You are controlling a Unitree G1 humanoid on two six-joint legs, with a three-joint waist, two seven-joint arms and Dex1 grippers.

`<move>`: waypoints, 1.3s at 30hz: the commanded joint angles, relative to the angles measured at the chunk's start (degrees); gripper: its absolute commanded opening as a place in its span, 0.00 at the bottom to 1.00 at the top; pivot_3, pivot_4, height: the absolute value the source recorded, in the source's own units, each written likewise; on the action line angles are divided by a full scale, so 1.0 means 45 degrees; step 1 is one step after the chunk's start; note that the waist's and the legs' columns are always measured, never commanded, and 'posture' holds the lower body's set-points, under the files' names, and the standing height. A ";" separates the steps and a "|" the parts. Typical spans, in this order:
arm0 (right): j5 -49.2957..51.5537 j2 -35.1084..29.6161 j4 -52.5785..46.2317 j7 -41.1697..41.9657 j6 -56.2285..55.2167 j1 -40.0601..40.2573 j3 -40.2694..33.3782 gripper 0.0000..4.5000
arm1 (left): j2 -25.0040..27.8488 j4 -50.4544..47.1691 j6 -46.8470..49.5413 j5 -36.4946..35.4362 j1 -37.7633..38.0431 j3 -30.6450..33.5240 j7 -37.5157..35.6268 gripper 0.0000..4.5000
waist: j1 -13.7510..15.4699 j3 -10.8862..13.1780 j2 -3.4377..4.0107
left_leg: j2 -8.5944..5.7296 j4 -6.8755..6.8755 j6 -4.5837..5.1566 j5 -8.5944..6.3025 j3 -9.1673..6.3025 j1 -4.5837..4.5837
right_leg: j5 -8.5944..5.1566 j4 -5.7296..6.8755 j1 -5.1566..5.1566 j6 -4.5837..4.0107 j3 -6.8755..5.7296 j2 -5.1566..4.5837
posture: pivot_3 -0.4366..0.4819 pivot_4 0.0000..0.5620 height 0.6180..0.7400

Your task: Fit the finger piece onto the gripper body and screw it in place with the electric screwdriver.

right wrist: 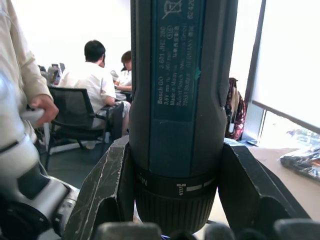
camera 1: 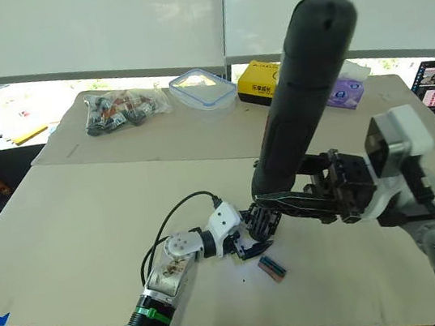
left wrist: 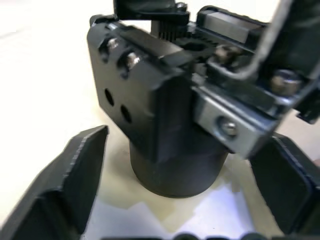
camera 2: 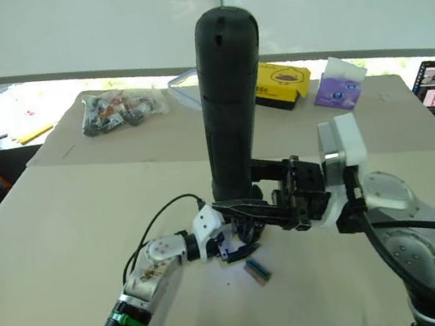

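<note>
Now the screwing step looks finished, with the tool being lifted away. The right gripper (camera 2: 249,207) has its 2 fingers clamped on the lower barrel of the electric screwdriver (camera 2: 229,104), which stands nearly upright with its tip down over the gripper body (camera 1: 261,224). That body sits on the table (camera 1: 71,226) near the middle. The left gripper (camera 1: 249,236) brackets it, 2 fingers apart on either side of the round base with gaps showing; opening to let go of it, as far as I can tell.

The finger piece: I cannot tell whether it is already seated. Bit contact with any screw is hidden by the tool and fingers. Judged left: set the screwdriver down on the table and let go.

Views differ:
- Left wrist view: body close up, cylindrical base, 2 screw heads and 2 empty holes on a side block (left wrist: 120,75), metal bracket.
- Right wrist view: tool label and collar, seated people behind.
- Eye views: a small green-brown block (camera 1: 272,268) just beside the work; bag of parts (camera 1: 123,107), clear box (camera 1: 202,87), yellow box (camera 2: 283,83) well back.
</note>
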 commanded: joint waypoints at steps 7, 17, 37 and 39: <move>0.3031 -0.4664 0.2607 0.0620 0.2887 0.1244 -0.4953 0.42 | 0.3183 -0.2437 -0.0260 -0.2107 0.2382 0.2612 -0.1823 0.99 | -0.0214 0.0038 0.0012 | 0.0005 -0.0125 0.0059 0.0038 0.0006 0.0037 | -0.0013 -0.0002 -0.0022 -0.0021 0.0008 0.0002 | 0.48 0.27 1.00; -0.1924 -0.9401 0.6923 0.3972 0.5401 0.4923 -0.3876 0.42 | 0.6246 -0.4837 0.1960 -0.6498 0.3256 0.5363 -0.4925 0.99 | 0.0076 0.0143 0.0087 | 0.0004 -0.0115 0.0056 0.0036 0.0044 -0.0014 | -0.0025 -0.0028 -0.0157 -0.0027 0.0012 -0.0023 | 0.48 0.27 1.00; -0.9285 -0.7830 1.1863 0.5158 0.4813 -0.0700 0.4821 0.42 | 0.6654 -0.4541 -0.0066 -0.5355 0.4245 0.6143 -0.5098 0.99 | -0.0430 0.0254 0.0241 | 0.0005 -0.0037 0.0059 0.0039 0.0059 -0.0116 | -0.0011 0.0062 -0.0212 0.0000 0.0029 -0.0010 | 0.48 0.27 1.00; -0.9679 -0.7625 1.2380 0.5088 0.4620 -0.0949 0.4835 0.42 | 0.6687 -0.4527 -0.0093 -0.5335 0.4252 0.6187 -0.5063 0.99 | -0.0440 0.0260 0.0230 | 0.0004 0.0016 0.0058 0.0038 0.0059 -0.0117 | -0.0017 0.0113 -0.0210 0.0006 0.0031 -0.0010 | 0.48 0.27 1.00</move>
